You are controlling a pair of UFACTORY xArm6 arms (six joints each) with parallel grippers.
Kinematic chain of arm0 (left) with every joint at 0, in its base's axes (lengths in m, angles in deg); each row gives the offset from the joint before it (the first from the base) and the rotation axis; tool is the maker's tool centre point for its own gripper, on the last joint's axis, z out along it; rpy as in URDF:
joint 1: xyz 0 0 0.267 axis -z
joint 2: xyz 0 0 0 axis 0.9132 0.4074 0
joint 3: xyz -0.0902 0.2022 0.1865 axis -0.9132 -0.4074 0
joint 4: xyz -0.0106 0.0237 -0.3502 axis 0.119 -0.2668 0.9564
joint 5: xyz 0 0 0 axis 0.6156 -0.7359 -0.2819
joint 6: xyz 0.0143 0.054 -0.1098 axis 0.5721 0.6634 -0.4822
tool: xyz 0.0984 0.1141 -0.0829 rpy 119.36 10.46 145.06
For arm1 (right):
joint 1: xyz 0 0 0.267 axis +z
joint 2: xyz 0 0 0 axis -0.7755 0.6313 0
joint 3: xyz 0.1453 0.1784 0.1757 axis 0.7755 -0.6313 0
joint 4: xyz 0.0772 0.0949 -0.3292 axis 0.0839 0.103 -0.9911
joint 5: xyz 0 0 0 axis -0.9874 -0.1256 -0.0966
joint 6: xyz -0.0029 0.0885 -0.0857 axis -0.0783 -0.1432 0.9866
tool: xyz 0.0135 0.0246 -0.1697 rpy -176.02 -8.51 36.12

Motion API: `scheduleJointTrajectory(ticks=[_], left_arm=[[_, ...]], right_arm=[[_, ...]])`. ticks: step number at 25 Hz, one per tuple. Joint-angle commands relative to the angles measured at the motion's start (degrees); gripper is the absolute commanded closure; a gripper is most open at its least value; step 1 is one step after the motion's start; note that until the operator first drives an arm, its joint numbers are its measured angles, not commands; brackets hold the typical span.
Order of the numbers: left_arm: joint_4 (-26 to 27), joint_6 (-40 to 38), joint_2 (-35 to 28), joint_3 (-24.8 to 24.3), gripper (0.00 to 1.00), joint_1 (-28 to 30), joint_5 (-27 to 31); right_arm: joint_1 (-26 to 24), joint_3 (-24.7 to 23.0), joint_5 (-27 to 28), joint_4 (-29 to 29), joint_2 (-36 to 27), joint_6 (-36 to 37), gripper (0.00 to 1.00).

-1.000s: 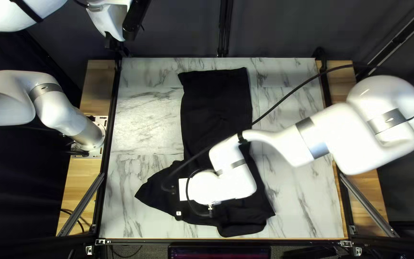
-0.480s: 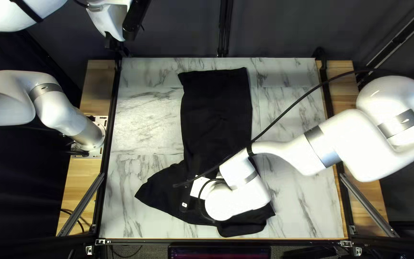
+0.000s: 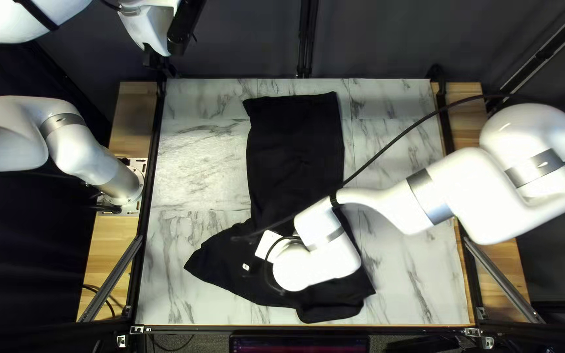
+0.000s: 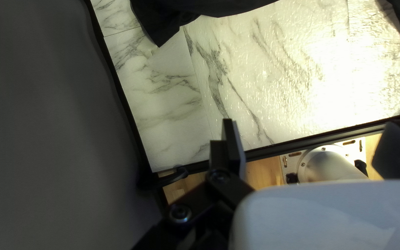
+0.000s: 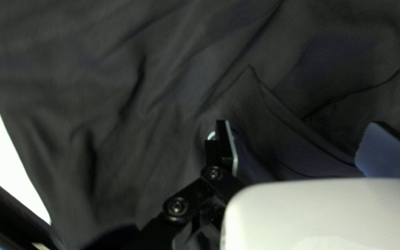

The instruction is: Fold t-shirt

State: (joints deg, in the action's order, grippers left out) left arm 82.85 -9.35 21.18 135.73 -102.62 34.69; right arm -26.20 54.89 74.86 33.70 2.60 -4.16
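Note:
The black t-shirt lies as a long strip from near the table's far edge, widening toward the near edge, one pointed part spread to the left. High beyond the table's far left corner is my left gripper, away from the shirt. My right gripper is over the shirt's near part, its fingertips hidden there. In the left wrist view my left gripper is open, with parts of the shirt farther ahead. Seen from the right wrist, my right gripper is open above the shirt, a layered edge between and ahead of its fingers.
Marbled tabletop shows on both sides of the shirt. My right arm reaches across the right half, its black cable hanging over table and shirt. Dark frame rails border the table. A screen stands below the near edge.
The right arm's wrist has shifted right and turned, swinging its gripper slightly toward the table's far edge; in the last half second it moved back a little left. Left arm and shirt look unchanged.

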Motion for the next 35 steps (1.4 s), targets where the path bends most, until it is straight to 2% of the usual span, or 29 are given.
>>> scheduleJointTrajectory(ticks=[1, 6, 10, 12, 13, 14, 20, 29, 34, 35], left_arm=[[0.0, 0.0, 0.0, 0.0, 0.0, 0.0, 0.0], [0.0, 0.0, 0.0, 0.0, 0.0, 0.0, 0.0], [0.0, 0.0, 0.0, 0.0, 0.0, 0.0, 0.0], [0.0, 0.0, 0.0, 0.0, 0.0, 0.0, 0.0], [0.0, 0.0, 0.0, 0.0, 0.0, 0.0, 0.0], [0.0, 0.0, 0.0, 0.0, 0.0, 0.0, 0.0], [0.0, 0.0, 0.0, 0.0, 0.0, 0.0, 0.0], [0.0, 0.0, 0.0, 0.0, 0.0, 0.0, 0.0], [0.0, 0.0, 0.0, 0.0, 0.0, 0.0, 0.0], [0.0, 0.0, 0.0, 0.0, 0.0, 0.0, 0.0]], right_arm=[[0.7, 2.0, 2.0, -0.2, 1.9, -5.4, 0.04], [0.9, 1.7, 2.8, -0.2, 2.0, -7.5, 0.04], [0.9, 5.7, 4.4, -0.1, 4.8, -7.3, 0.07], [0.8, 6.5, 4.8, 0.0, 5.8, -7.1, 0.38], [0.7, 6.9, 5.0, 0.0, 6.0, -7.1, 0.97], [0.7, 7.0, 5.1, 0.1, 6.2, -7.1, 1.0], [1.1, 10.6, 7.8, 0.1, 7.9, -7.1, 1.0], [5.1, 9.0, 11.1, -1.7, 3.8, -10.5, 1.0], [8.3, 2.0, 9.9, -3.1, -1.6, -14.1, 1.0], [9.1, -2.0, 8.3, -3.5, -4.2, -15.6, 1.0]])
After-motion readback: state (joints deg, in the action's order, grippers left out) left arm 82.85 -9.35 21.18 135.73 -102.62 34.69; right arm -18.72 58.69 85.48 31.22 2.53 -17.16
